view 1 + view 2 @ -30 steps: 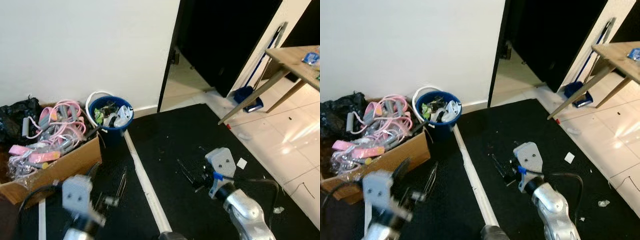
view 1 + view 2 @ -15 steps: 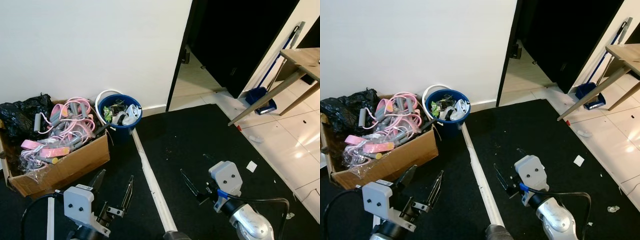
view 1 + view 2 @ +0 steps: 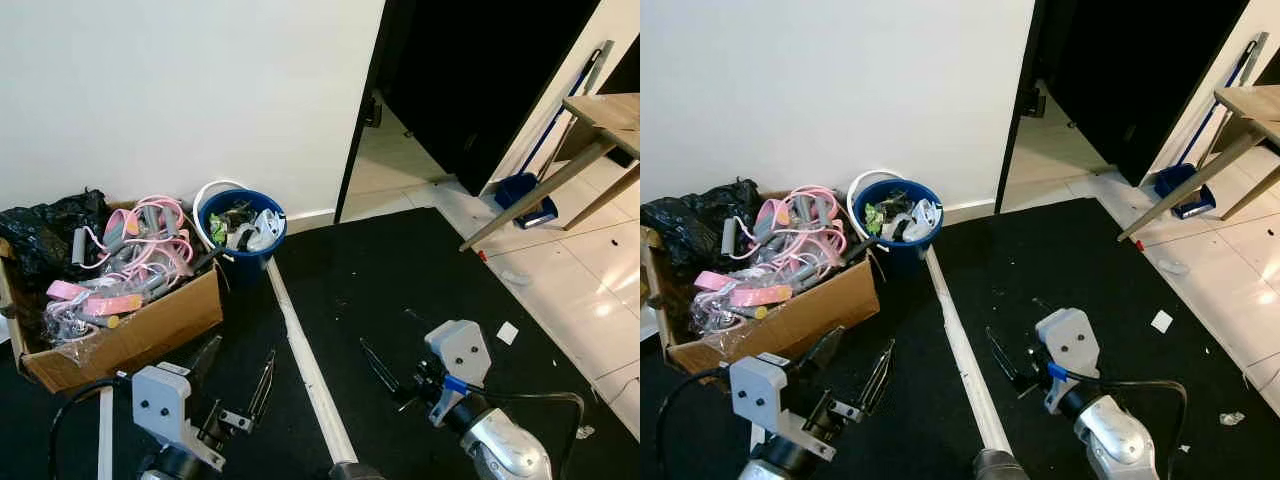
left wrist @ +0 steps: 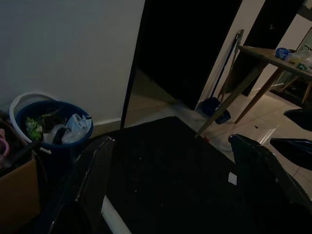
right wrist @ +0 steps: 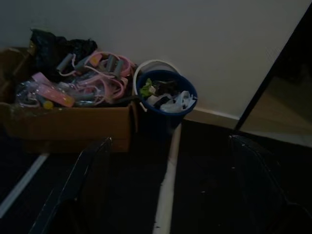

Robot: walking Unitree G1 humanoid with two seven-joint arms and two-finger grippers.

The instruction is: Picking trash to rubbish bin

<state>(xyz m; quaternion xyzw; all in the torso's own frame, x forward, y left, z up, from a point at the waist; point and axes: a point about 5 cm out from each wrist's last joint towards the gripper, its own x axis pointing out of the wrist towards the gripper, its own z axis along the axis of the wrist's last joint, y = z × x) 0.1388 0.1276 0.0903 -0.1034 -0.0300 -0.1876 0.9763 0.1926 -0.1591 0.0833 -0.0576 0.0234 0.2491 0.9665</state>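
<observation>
Blue plastic, the rubbish bin (image 3: 240, 232) stands against the wall beside a cardboard box (image 3: 130, 325), already holding scraps. Both the left gripper (image 3: 238, 382) and right gripper (image 3: 385, 372) hover spread and empty, presumably free to collect the paper scrap (image 3: 508, 333) on the black mat.

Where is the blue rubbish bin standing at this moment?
In the eye views, the blue rubbish bin stands ahead on the robot's left, against the white wall, beside the cardboard box.
</observation>
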